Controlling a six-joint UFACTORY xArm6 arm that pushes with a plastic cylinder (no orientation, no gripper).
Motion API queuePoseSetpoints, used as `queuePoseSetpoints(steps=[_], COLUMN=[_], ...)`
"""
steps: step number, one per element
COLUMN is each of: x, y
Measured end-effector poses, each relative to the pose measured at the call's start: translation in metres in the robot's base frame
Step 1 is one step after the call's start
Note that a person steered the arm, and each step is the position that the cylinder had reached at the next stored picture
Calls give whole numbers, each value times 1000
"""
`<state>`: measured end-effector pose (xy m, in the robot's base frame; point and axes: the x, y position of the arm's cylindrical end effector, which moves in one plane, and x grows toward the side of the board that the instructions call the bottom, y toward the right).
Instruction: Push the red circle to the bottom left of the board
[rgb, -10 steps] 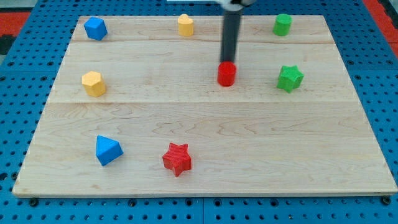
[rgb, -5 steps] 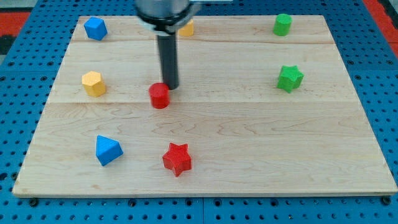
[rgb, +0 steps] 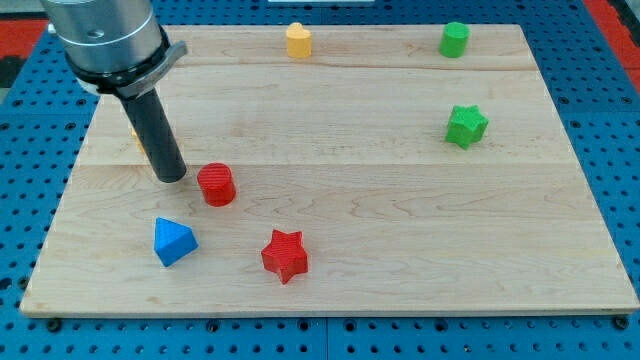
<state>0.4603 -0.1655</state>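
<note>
Rod, dark, straight, hung from a grey metal collar (rgb: 105, 40) at the view's top left; no jaws fitted, so nothing spread, pressed or pinching. My tip (rgb: 172, 178) set down on the wooden board (rgb: 400, 250), left of centre.

Red circle (rgb: 216, 185): just to the view's right of my tip and a shade lower, close beside it, contact not certain. Placed left of the board's middle, short of the bottom-left corner.

Blue block, pyramid-like (rgb: 174, 241): below my tip, near, apart from the red circle.

Red star (rgb: 285, 255): below and to the right of my tip, past the red circle, near the board's bottom edge.

Yellow block, mostly hidden behind the rod (rgb: 139, 138): above and left of my tip, only a sliver showing.

Yellow block (rgb: 298, 40): far above and right of my tip, by the top edge.

Green star (rgb: 466, 126): well to the right of my tip, slightly higher.

Green block, cylinder-like (rgb: 454, 39): far right, top edge.

Blue pegboard (rgb: 620, 150) surrounding the board.
</note>
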Motion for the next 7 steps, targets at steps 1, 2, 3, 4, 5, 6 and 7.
queuePoseSetpoints(steps=[1,2,3,4,5,6,7], x=[-1,-1,-25,3,29,22,23], y=[9,10,40,87,23,8,-14])
